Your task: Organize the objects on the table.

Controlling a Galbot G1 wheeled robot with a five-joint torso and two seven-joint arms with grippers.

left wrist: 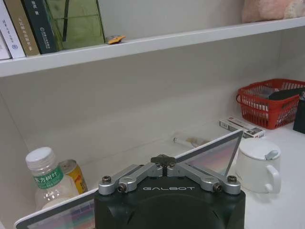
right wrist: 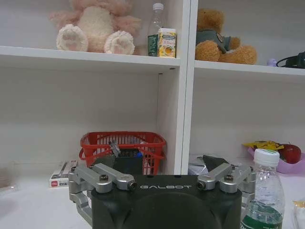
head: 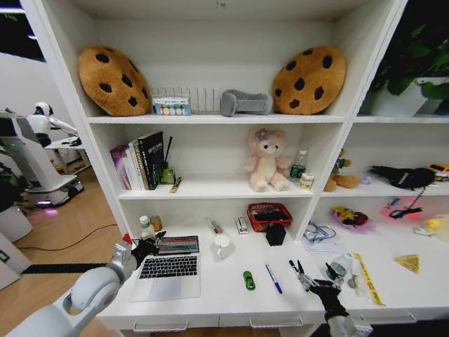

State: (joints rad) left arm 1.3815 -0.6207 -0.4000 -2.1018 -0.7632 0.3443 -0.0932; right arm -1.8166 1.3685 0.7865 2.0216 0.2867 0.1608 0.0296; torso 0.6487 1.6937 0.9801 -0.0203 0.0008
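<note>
We see the left tool [head: 146,247] at the top left corner of the open laptop [head: 170,267], its fingers drawn together on the upper edge of the screen [left wrist: 212,155]. The laptop sits at the left of the white counter [head: 231,298], lid up, keyboard toward the front.

The right tool [head: 309,279] hovers low over the counter's right front, fingers spread and holding nothing. Just beside it stands a clear bottle [right wrist: 263,195] with a white cap and green label.

Between the two tools, on the bare counter, lie a green toy car [head: 248,280] and a blue pen [head: 273,278], close together but not touching. A black pen [head: 292,265] lies near the right tool.

At the back, a red mesh basket [head: 269,216] holds dark items that we cannot tell apart. A black holder [head: 276,234] stands in front of it, and a flat white box [head: 241,225] lies at its left. A white lidded mug [left wrist: 258,165] stands to the right of the laptop screen.

Behind the laptop's left corner stand a white-capped bottle [left wrist: 46,180] with a green label and a yellow can [left wrist: 72,174], touching or nearly so.

On the shelf above, a plush toy [head: 266,159] sits next to a bottle [head: 298,165] and a small carton [head: 306,181].
</note>
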